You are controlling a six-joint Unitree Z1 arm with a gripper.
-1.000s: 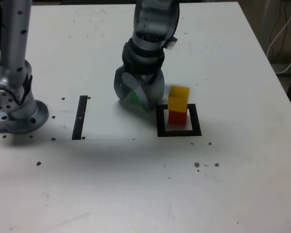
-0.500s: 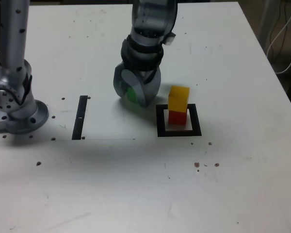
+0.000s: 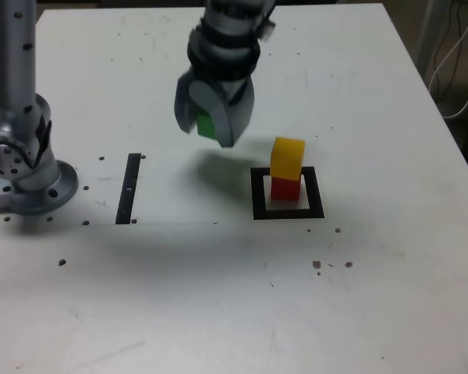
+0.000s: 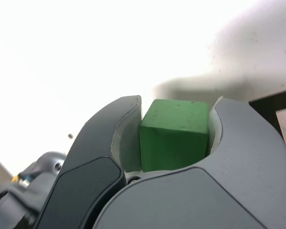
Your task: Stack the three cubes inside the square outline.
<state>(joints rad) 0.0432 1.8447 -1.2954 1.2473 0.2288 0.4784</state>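
While the gripper [image 3: 210, 128] pinches the green cube [image 4: 175, 134] above the table [image 3: 390, 265], the yellow cube [image 3: 287, 158] sits on the red cube [image 3: 285, 188] inside the outline [image 3: 288, 211]

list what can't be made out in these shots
- Green cube, exterior view: mostly hidden between the fingers; only a sliver shows.
- Square outline, wrist view: one corner shows; a finger and the frame edge cut off the rest.
- Red cube and yellow cube: absent from the wrist view.
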